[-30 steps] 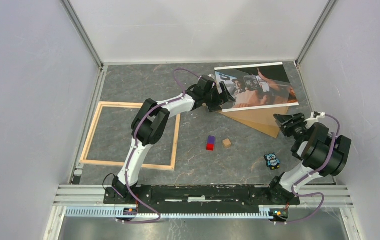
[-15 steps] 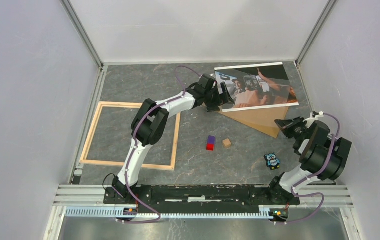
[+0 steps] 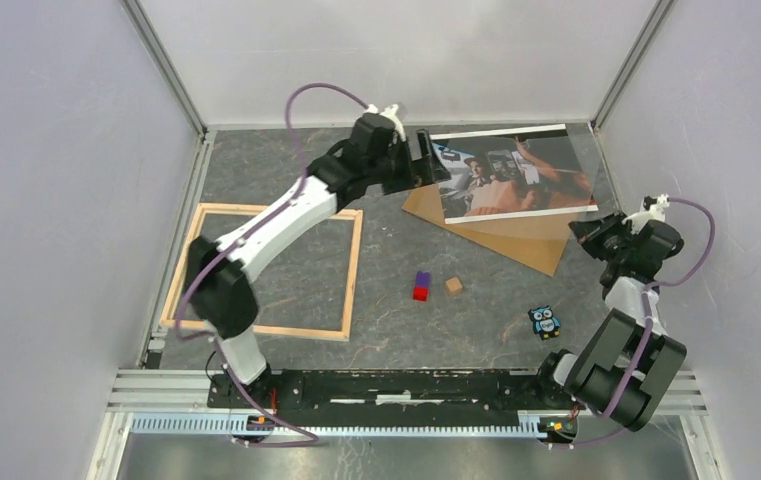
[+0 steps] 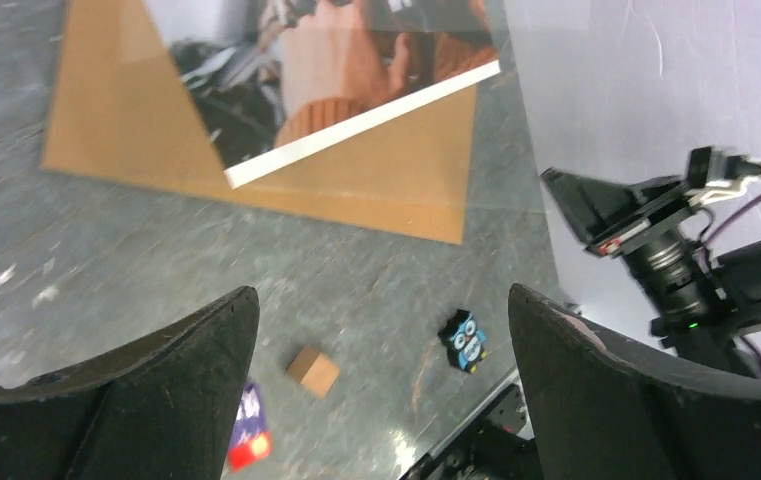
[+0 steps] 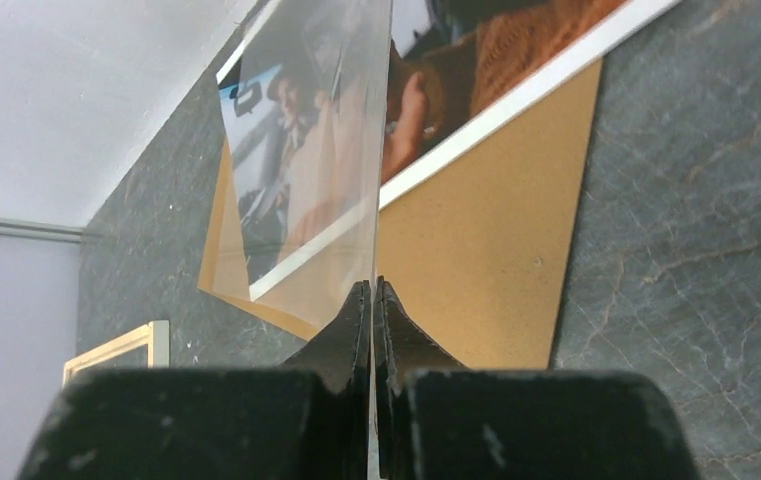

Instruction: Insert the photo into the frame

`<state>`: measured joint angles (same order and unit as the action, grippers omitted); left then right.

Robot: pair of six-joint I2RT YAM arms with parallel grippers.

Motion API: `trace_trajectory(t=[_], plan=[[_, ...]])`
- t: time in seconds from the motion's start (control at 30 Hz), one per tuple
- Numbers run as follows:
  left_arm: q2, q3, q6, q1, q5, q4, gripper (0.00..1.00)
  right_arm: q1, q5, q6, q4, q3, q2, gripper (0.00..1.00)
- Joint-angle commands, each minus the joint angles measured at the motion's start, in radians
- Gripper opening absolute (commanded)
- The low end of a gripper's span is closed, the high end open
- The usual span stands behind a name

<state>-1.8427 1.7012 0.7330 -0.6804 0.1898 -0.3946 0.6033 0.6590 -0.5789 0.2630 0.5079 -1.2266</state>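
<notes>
Grey tabletop [image 3: 396, 250], glossy white-bordered photo [image 3: 511, 173] on brown board [image 3: 516, 238] beyond wide-open left gripper [image 4: 381, 298]; right gripper [image 5: 371, 290] tight on clear pane [image 5: 356, 150].

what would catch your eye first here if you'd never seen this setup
The big glossy photo stands out, lying on a brown backing board at the far right of the table, with the left gripper beside its left edge, jaws open. The right gripper has its jaws pinched shut on a thin clear sheet, seen nearly edge-on in the right wrist view. The wooden frame lies at the left, only table showing through it.
</notes>
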Motion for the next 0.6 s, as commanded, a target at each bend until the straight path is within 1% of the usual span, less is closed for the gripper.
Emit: trace_trajectory(t=[0.0, 0.07, 0.1, 0.17, 0.23, 0.37, 0.5, 0.57], plan=[[0.187, -0.241, -0.077, -0.001, -0.184, -0.086, 1.0, -0.037, -0.024, 0.112, -0.136, 0.116, 0.087, 0.0], [0.269, -0.4, -0.065, 0.0, -0.301, -0.075, 1.0, -0.052, -0.017, 0.14, -0.18, 0.154, 0.116, 0.0], [0.307, -0.461, -0.05, 0.006, -0.324, -0.066, 1.0, -0.056, -0.012, 0.151, -0.204, 0.175, 0.127, 0.0], [0.368, -0.585, -0.013, 0.014, -0.348, -0.038, 1.0, -0.064, -0.01, 0.165, -0.25, 0.213, 0.145, 0.0], [0.408, -0.684, 0.017, 0.017, -0.339, 0.008, 1.0, -0.08, -0.011, 0.165, -0.26, 0.238, 0.165, 0.0], [0.426, -0.773, 0.053, 0.018, -0.388, 0.022, 1.0, -0.103, -0.003, 0.132, -0.261, 0.257, 0.204, 0.0], [0.404, -0.796, 0.09, 0.018, -0.426, 0.031, 1.0, -0.127, 0.001, 0.139, -0.308, 0.276, 0.223, 0.0], [0.396, -0.823, 0.101, 0.019, -0.42, 0.081, 1.0, -0.132, 0.004, 0.146, -0.321, 0.28, 0.229, 0.0]])
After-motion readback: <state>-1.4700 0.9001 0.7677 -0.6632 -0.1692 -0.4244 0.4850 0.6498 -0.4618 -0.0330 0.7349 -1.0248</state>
